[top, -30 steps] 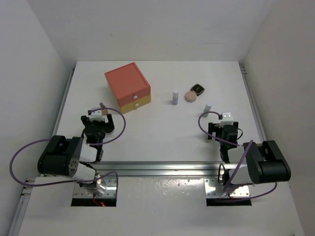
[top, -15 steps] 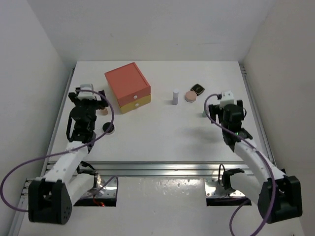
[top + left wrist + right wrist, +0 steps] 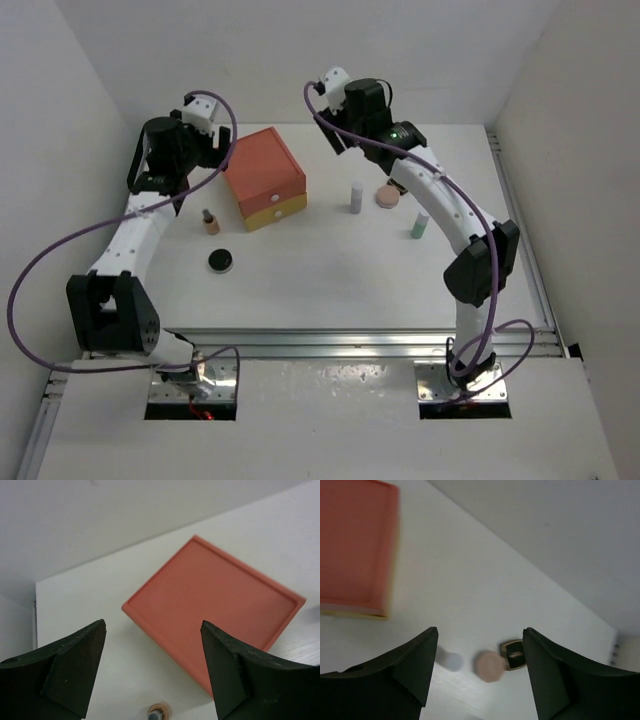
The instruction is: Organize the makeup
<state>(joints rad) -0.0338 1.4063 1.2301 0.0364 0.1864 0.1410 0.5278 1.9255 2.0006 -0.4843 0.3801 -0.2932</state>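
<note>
The makeup lies on the white table [image 3: 320,270]. A white tube [image 3: 356,196] and a peach-pink round compact [image 3: 387,196] sit right of the orange and yellow drawer box [image 3: 262,176]. A pale green tube [image 3: 421,224] stands further right. A black disc [image 3: 220,261] and a small peach-based tube [image 3: 210,221] lie left of the box. My right arm hides the black squarish compact from above; it shows in the right wrist view [image 3: 514,655] beside the peach compact [image 3: 489,665] and a tube [image 3: 451,661]. My left gripper [image 3: 165,155] [image 3: 153,625] is open, high over the box's left edge. My right gripper [image 3: 368,108] [image 3: 480,630] is open, high above the compacts.
White walls close the table at the back and both sides. A metal rail [image 3: 330,342] runs along the near edge. Purple cables hang from both arms. The box's orange top [image 3: 215,600] fills the left wrist view, with the small tube [image 3: 159,713] at the bottom edge.
Both arms have risen from the near edge and swung to the back of the table, the left over the box, the right over the compacts. Both stay open and empty.
</note>
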